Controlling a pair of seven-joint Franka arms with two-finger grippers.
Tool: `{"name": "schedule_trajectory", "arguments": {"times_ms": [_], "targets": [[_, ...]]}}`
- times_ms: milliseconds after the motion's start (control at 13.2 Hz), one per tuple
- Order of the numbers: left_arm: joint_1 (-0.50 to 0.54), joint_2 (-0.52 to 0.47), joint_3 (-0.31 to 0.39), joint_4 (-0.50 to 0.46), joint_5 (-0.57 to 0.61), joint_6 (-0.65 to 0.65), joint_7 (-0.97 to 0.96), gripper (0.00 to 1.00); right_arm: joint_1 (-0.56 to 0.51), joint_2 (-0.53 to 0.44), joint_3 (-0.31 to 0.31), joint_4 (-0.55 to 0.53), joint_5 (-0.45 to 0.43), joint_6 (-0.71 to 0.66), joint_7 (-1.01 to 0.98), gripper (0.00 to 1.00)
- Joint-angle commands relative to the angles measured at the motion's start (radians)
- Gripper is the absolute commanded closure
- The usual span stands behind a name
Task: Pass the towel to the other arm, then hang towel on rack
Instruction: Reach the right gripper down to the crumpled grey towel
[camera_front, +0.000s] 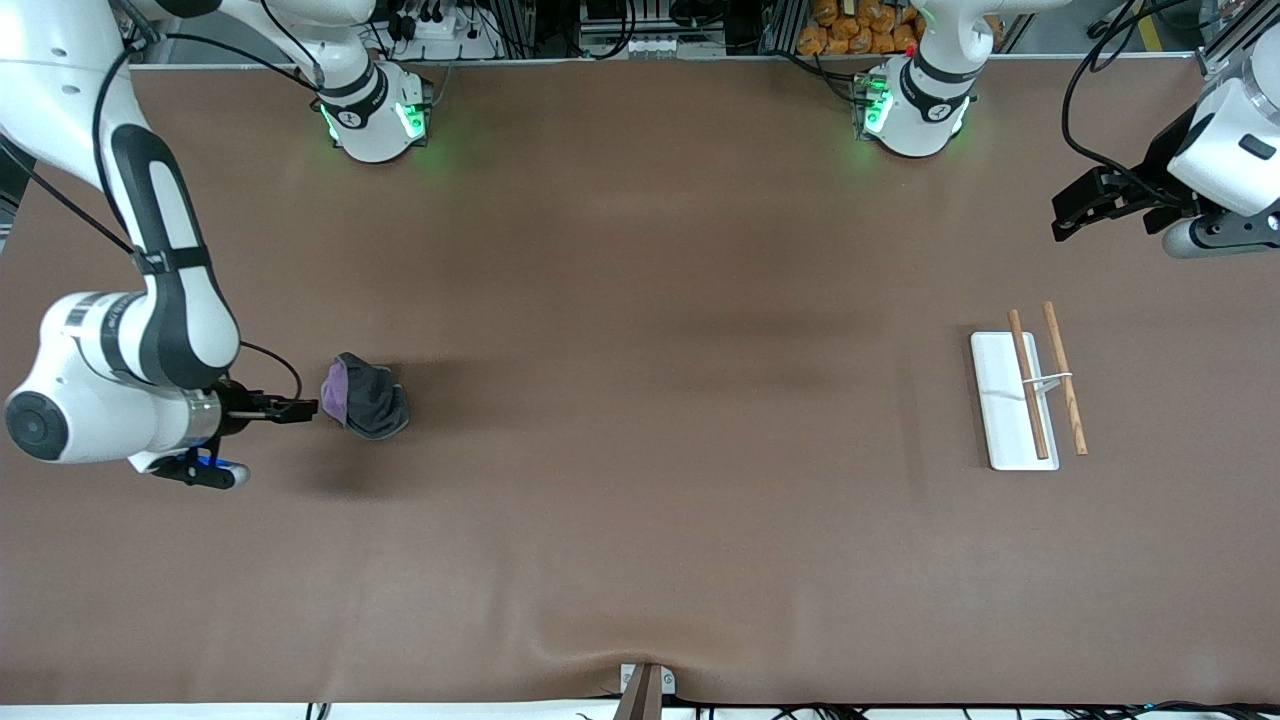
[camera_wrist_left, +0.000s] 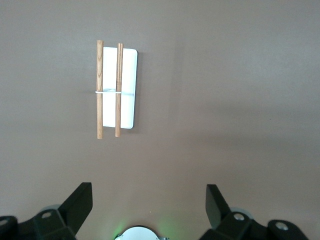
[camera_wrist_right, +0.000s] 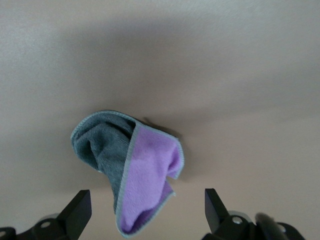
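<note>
From the front view, my right gripper sits low at the right arm's end of the table, just beside the towel, which lies crumpled on the brown table with its lilac face turned toward me. My left gripper waits up in the air at the left arm's end, and the rack rests on the table below it, nearer the front camera, well apart from the towel.

In my left wrist view, the fingers stand wide with nothing between them, and the rack stands upright with both wooden rods joined by the wire.

In my right wrist view, the fingers are spread wide and empty, the towel centred between them. I judge the pickup is the step in hand: I should come down on the raised fold, pinch several layers, and leave a loose edge hanging for my left gripper to take.
</note>
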Motion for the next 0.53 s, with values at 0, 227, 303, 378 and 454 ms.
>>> {"name": "schedule_trajectory", "arguments": {"times_ms": [0,227,303,378,454], "targets": [[0.005,0.000,-0.004,0.007,0.014,-0.013,0.019,0.00,-0.009,0.013,0.007,0.002,0.046,0.001,0.021,0.00],[0.003,0.004,-0.004,0.007,0.017,-0.013,0.019,0.00,0.008,0.013,0.009,-0.058,0.055,0.002,0.021,0.06],[0.003,0.004,-0.004,0.007,0.017,-0.013,0.019,0.00,0.006,0.013,0.009,-0.072,0.056,0.001,0.019,0.06],[0.005,0.004,-0.004,0.007,0.017,-0.013,0.019,0.00,0.006,0.013,0.011,-0.089,0.056,-0.001,0.019,0.07],[0.005,0.006,-0.004,0.009,0.018,-0.013,0.019,0.00,0.006,0.013,0.014,-0.104,0.056,-0.001,0.019,0.09]]}}
